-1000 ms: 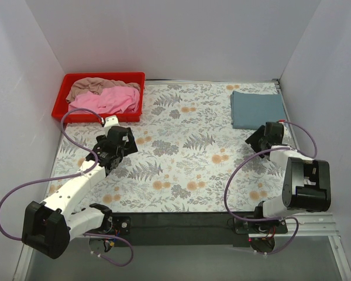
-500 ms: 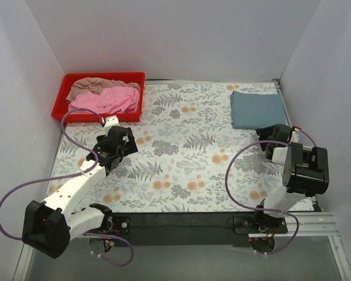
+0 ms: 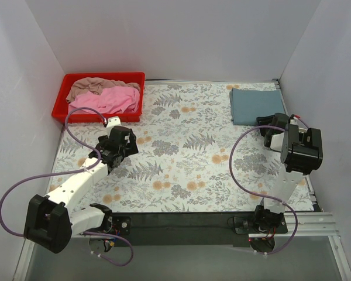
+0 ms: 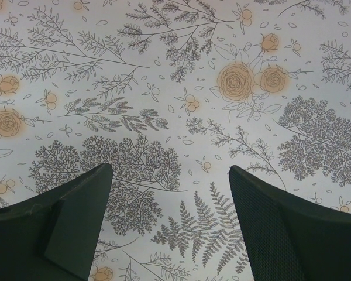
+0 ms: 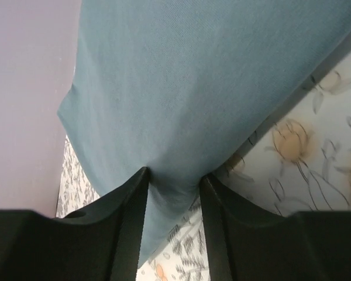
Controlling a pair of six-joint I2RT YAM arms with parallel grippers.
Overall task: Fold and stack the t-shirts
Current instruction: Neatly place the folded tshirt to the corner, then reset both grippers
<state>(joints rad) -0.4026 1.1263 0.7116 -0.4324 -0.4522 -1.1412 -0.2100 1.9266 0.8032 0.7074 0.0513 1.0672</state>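
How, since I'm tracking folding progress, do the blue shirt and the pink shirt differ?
The blue shirt is folded into a flat rectangle; the pink shirt is crumpled. The blue shirt lies on the table's far right; the pink shirt sits in the tray at far left. The right hand pinches the blue shirt's edge; no hand touches the pink shirt. Both are plain cloth.

From my feed I see the table (image 3: 187, 164) covered in a pale print of grey ferns and orange flowers, with a black strip along its near edge. Two things lie on it: a red tray (image 3: 103, 75) in the far left corner and a blue shirt (image 3: 254, 105), folded flat into a rectangle, at the far right. They sit well apart.
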